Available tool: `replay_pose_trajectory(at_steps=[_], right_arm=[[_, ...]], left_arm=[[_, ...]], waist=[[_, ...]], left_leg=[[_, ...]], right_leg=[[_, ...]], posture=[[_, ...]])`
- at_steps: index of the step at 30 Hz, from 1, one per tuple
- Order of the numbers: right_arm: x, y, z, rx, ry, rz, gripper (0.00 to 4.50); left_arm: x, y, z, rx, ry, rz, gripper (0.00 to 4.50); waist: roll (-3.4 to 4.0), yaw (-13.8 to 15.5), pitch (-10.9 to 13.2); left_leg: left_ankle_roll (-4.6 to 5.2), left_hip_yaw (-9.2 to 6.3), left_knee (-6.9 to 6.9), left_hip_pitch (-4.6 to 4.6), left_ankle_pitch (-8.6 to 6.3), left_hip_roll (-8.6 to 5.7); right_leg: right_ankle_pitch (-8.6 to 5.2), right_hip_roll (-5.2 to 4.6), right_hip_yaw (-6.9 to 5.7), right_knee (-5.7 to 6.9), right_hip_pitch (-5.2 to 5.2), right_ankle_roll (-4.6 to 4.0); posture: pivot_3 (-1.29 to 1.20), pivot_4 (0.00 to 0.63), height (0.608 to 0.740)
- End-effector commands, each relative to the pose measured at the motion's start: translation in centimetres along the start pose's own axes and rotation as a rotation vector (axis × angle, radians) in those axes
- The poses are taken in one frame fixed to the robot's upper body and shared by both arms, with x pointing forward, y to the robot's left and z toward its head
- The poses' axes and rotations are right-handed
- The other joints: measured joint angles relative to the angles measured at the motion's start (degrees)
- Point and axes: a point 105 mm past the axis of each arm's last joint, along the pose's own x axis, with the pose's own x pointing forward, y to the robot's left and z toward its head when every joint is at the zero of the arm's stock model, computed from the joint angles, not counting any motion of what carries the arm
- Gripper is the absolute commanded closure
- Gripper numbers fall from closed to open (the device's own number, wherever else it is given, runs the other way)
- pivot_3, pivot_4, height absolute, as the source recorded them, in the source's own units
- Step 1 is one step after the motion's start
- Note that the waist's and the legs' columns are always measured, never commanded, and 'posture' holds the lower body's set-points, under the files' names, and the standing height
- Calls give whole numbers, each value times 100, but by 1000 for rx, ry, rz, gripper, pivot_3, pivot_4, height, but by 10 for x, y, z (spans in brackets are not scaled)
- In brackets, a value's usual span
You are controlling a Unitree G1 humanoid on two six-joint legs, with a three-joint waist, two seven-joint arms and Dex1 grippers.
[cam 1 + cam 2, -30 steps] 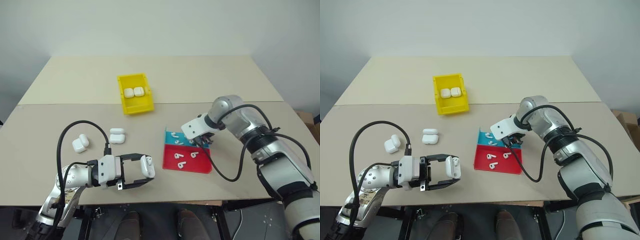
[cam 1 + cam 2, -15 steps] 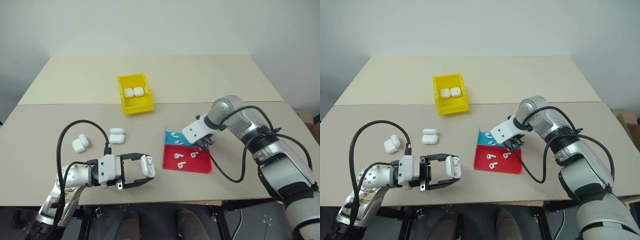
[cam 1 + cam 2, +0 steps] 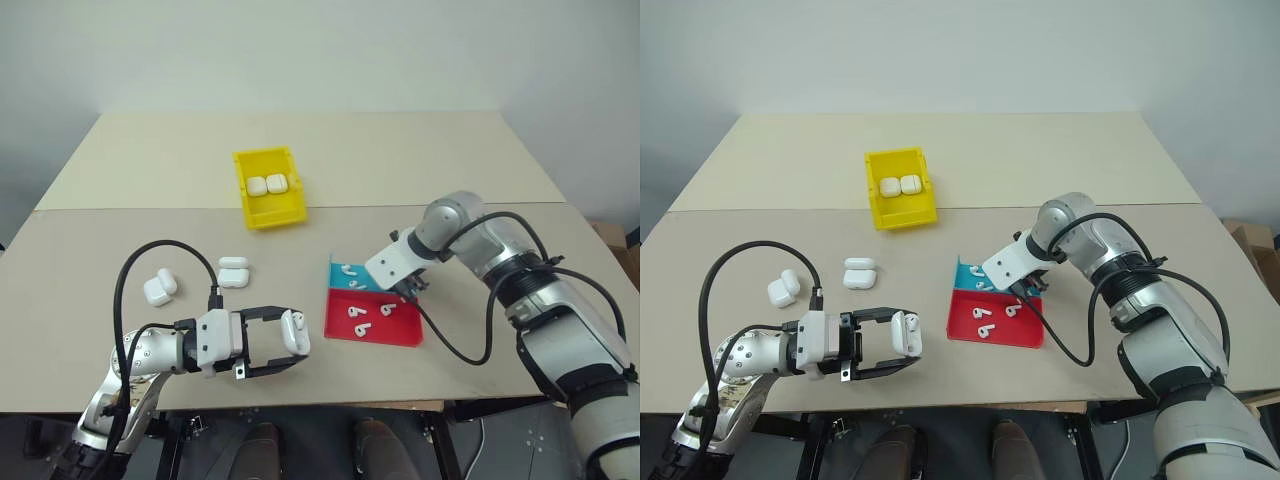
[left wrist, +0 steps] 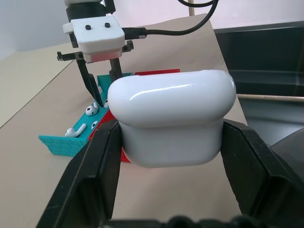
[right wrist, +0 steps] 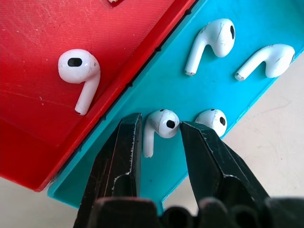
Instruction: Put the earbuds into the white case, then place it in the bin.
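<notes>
Earbuds [image 5: 162,124]: loose in red-and-teal tray [image 3: 395,333], toward desk's [image 3: 400,160] near right edge. Four in teal half, one of them [image 5: 162,124] sitting between right gripper's [image 5: 159,130] fingertips. Jaws spread either side of that bud, close to it; actual contact hard to tell. Neighbour bud [image 5: 212,121] just beside outer finger [image 5: 202,142]. More buds in red half, one [image 5: 79,72] near the divider.

White case [image 4: 171,116]: pinched in left gripper [image 3: 293,340], jaws pressed onto both flanks, lid seam visible, looks open. Held off the surface over desk's near edge, left of centre, gripper lying roughly level and pointing toward the tray.

Bin [image 3: 247,203]: yellow, mid-desk just beyond the seam, left of centre. Two closed cases [image 3: 268,185] side by side inside, against far wall.

Spare cases on desk's left near quarter: one open case close to the cable loop [image 3: 125,290], another open case just right of it, between bin and left gripper.

Right gripper angled steeply down into tray's teal half, at its right end.
</notes>
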Motion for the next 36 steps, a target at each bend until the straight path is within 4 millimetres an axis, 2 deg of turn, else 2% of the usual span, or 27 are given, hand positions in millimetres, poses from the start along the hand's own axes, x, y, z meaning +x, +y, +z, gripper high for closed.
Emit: replay_pose_trajectory(at_steps=[1,4,17,23,31,34,36], right_arm=[[-1,2,-4,-6,15,3,2968],[0,2,-5,-5,18,0,3610],[1,3,-8,5,35,1,3610],[-5,4,-4,9,9,-16,3610],[-91,3,25,248,-265,-326,3610],[-137,13,42,353,-425,-504,3610],[-159,19,53,419,-520,-601,3610]], left_arm=[[2,1,7,45,-19,-7,1685],[2,1,7,46,-19,-7,1685],[1,2,3,47,-19,-5,1685],[1,1,3,50,-26,-7,1685],[8,22,30,50,-136,-15,1685],[14,34,38,42,-179,-36,1685],[18,41,44,38,-210,-46,1685]], waist=[[0,0,0],[0,0,0],[0,0,0],[0,6,0],[2,61,2],[2,57,2],[1,74,2]], left_leg=[[0,0,0,1,0,0],[0,1,0,3,0,0],[0,1,0,5,0,0],[0,1,0,3,0,1],[0,-9,2,-29,0,-4],[0,-20,1,-30,0,-3],[0,-24,0,-31,0,-4]], right_leg=[[0,0,0,0,1,0],[0,0,0,2,1,-1],[-1,0,0,2,3,-2],[-1,-1,0,2,1,-2],[0,-2,-2,-4,-17,3],[0,0,-10,-6,-14,4],[-1,1,-13,-6,-12,4]], posture=[[0,150,740],[0,150,740],[0,150,740],[0,150,740],[0,150,740],[0,150,740],[0,150,740]])
